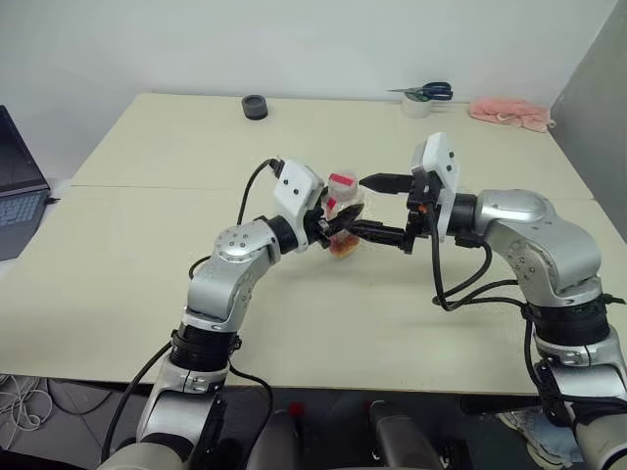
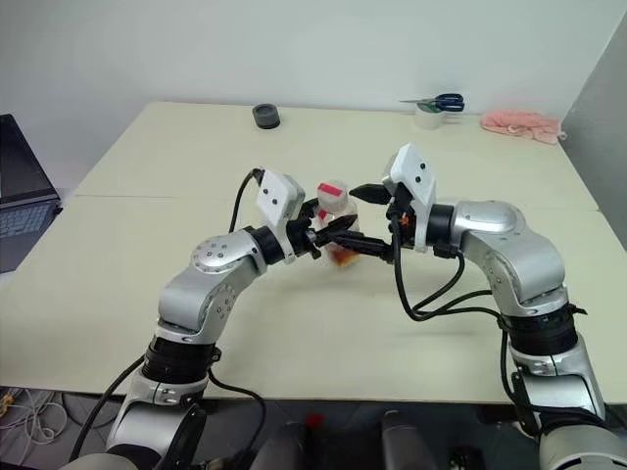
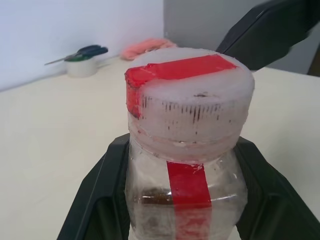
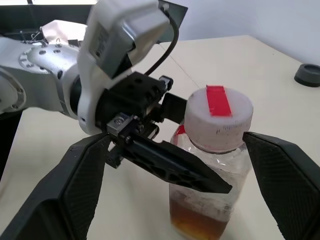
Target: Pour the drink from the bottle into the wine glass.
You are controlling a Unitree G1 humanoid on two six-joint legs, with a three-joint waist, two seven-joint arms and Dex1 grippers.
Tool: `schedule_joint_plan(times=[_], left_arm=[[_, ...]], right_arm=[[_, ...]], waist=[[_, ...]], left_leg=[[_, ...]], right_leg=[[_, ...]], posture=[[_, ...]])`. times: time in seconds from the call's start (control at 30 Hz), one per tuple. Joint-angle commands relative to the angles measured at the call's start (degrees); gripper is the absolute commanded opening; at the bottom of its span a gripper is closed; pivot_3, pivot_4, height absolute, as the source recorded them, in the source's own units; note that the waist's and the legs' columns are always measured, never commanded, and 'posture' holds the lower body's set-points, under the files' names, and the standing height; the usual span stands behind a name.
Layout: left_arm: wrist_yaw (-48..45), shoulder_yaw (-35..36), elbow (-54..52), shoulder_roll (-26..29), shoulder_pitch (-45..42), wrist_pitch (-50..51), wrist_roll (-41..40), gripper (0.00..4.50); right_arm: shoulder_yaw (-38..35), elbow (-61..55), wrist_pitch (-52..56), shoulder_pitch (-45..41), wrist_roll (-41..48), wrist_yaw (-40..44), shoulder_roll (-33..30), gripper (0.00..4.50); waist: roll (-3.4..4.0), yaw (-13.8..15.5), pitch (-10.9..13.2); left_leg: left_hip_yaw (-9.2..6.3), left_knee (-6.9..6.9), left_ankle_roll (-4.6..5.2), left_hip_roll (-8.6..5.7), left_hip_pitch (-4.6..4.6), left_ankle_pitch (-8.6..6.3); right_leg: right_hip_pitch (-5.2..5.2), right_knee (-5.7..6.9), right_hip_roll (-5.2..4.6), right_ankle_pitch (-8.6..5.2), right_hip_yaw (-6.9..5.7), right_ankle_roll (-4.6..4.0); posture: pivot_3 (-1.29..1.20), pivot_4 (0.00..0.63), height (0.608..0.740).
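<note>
Over the middle of the cream table (image 1: 147, 294), the left gripper (image 1: 338, 227) is clamped on the bottle (image 1: 343, 217), fingers pinching the clear body just under the neck, as its wrist view shows. That bottle stands upright between the two hands, its red-and-white cap (image 3: 187, 97) screwed on and a red label strip running down the front. Down in the bottom sits the drink (image 4: 200, 217), an amber pool, none of it poured by the look of things.

Moving right, the right gripper (image 1: 392, 209) has its fingers spread wide apart, one above and one below, straddling the cap without touching it that I can see; nothing is held there.

Beyond the right hand, at the far edge, lie a pair of scissors (image 1: 428, 92) on a roll of tape (image 1: 419, 106) and a pink cloth (image 1: 509, 114); beyond the left hand sits a small dark round object (image 1: 255, 106).

So where are we? Early, I'd say. Bottle secured, cap yet to come off, and the wine glass I can't pick out anywhere, so uncapping, finding the glass and pouring all remain.
</note>
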Motion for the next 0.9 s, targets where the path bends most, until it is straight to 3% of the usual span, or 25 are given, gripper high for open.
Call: schedule_joint_plan(times=[0.03,0.37,0.9], left_arm=[[0.47,0.37,-1.12,-0.38,-2.38,-2.08,0.35,2.14],[-0.17,-0.2,-1.38,-1.06,-2.94,-2.29,0.26,2.14],[0.07,-0.72,-2.7,-1.51,-2.38,-1.93,0.07,2.14]], right_arm=[[-2.61,-4.1,3.72,-1.15,1.7,-5.61,1.86,4.5],[1.48,-4.71,6.02,-2.15,-2.3,-16.05,7.65,4.5],[3.37,5.41,-0.77,-6.21,-10.51,-22.58,14.19,4.5]], waist=[[0.0,0.0,0.0],[0.0,-0.06,0.0],[0.0,-0.11,0.0]], left_leg=[[0.0,0.0,0.0,0.0,0.0,0.0],[0.01,-0.02,0.0,0.0,0.0,0.0],[0.02,-0.02,0.0,0.0,0.0,0.0]], right_leg=[[0.0,0.0,0.0,0.0,0.01,0.0],[0.0,-0.02,0.0,0.0,0.01,0.0],[-0.01,-0.01,0.0,0.0,0.01,0.0]], posture=[[0.0,0.15,0.74],[0.0,0.15,0.74],[0.0,0.15,0.74]])
